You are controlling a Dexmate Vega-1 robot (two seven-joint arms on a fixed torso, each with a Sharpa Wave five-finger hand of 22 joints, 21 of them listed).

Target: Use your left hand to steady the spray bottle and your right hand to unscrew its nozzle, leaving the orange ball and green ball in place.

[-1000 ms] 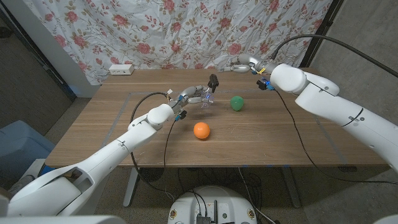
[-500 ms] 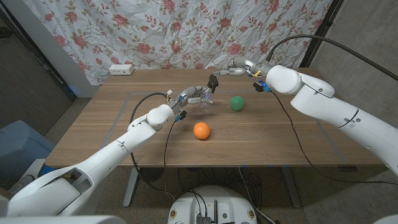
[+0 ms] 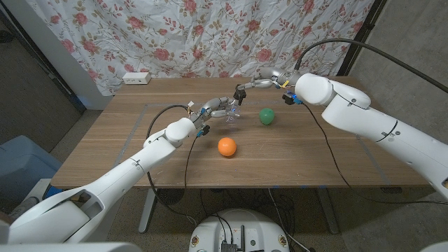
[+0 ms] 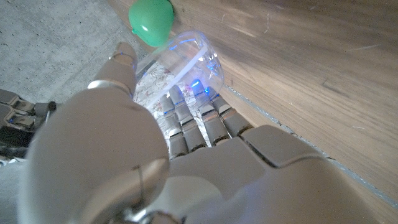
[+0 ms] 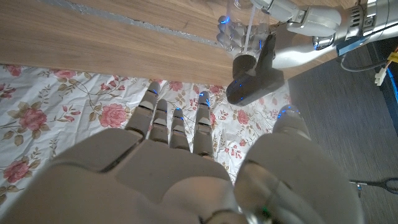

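Observation:
A clear spray bottle point(image 3: 231, 113) with a black nozzle point(image 3: 240, 92) is held up above the table's far middle. My left hand point(image 3: 213, 108) grips its body from the left. In the left wrist view its fingers point(image 4: 199, 121) wrap the clear bottle point(image 4: 181, 62), with the green ball point(image 4: 151, 17) beyond. My right hand point(image 3: 257, 84) reaches in from the right, fingers apart, its tips just short of the nozzle. The right wrist view shows the nozzle point(image 5: 255, 79) ahead of those spread fingers point(image 5: 177, 121). The green ball point(image 3: 266, 115) lies right of the bottle, the orange ball point(image 3: 226, 146) nearer me.
A white power strip point(image 3: 136, 78) lies at the table's point(image 3: 315, 161) far left edge, in front of the floral curtain point(image 3: 210, 35). Black cables point(image 3: 329, 140) trail from both arms over the wood. A blue bin point(image 3: 21, 168) stands on the floor to the left.
My right hand has moved left and slightly down, from behind the green ball to right beside the nozzle. The left hand, bottle and both balls have stayed put.

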